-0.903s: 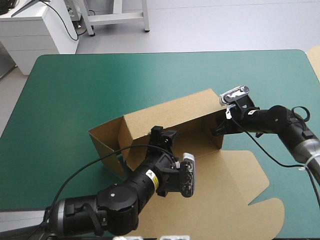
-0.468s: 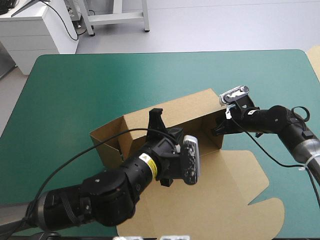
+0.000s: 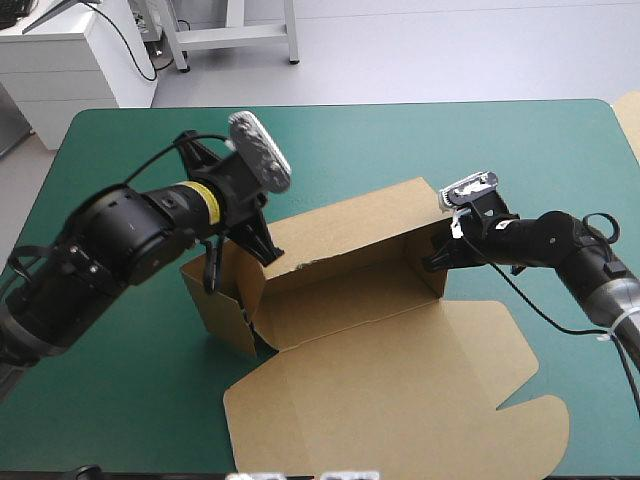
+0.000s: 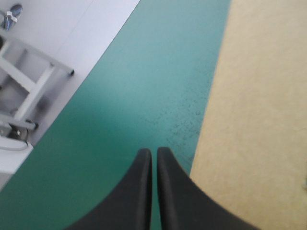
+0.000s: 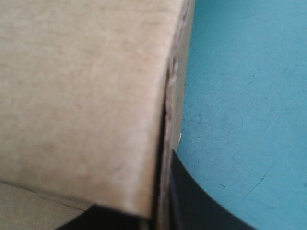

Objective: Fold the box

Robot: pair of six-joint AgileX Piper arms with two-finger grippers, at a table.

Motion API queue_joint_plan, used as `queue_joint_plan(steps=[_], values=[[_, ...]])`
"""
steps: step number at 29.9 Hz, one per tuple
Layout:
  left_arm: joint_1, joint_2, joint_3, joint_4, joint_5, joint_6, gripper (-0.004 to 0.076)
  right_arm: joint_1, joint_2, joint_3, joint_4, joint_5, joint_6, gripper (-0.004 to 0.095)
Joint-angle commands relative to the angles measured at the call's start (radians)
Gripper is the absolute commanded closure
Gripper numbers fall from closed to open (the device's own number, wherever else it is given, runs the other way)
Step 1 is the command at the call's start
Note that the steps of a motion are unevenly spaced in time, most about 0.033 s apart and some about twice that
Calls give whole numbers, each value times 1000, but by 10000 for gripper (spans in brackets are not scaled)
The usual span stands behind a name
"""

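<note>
The brown box (image 3: 340, 300) stands as an open tray at mid-table, its back wall (image 3: 350, 225) upright and its lid (image 3: 400, 400) flat toward the near edge. My left gripper (image 3: 268, 255) hangs at the back wall's left end, above the left end wall (image 3: 215, 290). In the left wrist view its fingers (image 4: 154, 152) are shut with nothing between them, brown board (image 4: 259, 120) beside them. My right gripper (image 3: 432, 264) is shut on the box's right end wall. Its own view shows the board's edge (image 5: 165, 115) running between the fingers (image 5: 160, 191).
Bare teal-green cover (image 3: 140, 130) stretches beyond the box to the far edge and along the left side. A pale sheet's edge (image 3: 630, 120) shows at the table's far right edge. The lid reaches close to the near edge.
My left arm swung up from the box's near side, over it, to the back wall's left end, and its fingers went from open to shut. The right gripper kept its hold.
</note>
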Motion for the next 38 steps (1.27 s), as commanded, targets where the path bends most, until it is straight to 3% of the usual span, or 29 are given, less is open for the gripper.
queue_joint_plan(steps=[1,5,10,15,20,31,38], values=[[159,-34,-42,-127,1,3,705,6,-27,-26,12,4,2,927],[326,-34,-42,-256,90,6,707,6,-33,-42,-13,51,16,927],[482,-54,-42,-362,147,9,708,6,-58,-97,-155,113,170,927],[522,-118,-42,-346,158,7,722,6,-74,-195,-342,289,400,927],[525,-164,-42,-331,158,7,732,6,-53,-278,-378,440,433,927],[525,-168,-40,-253,206,7,732,6,161,-413,-392,433,487,927],[525,-168,-40,-257,170,7,732,6,424,-693,-388,450,499,927]])
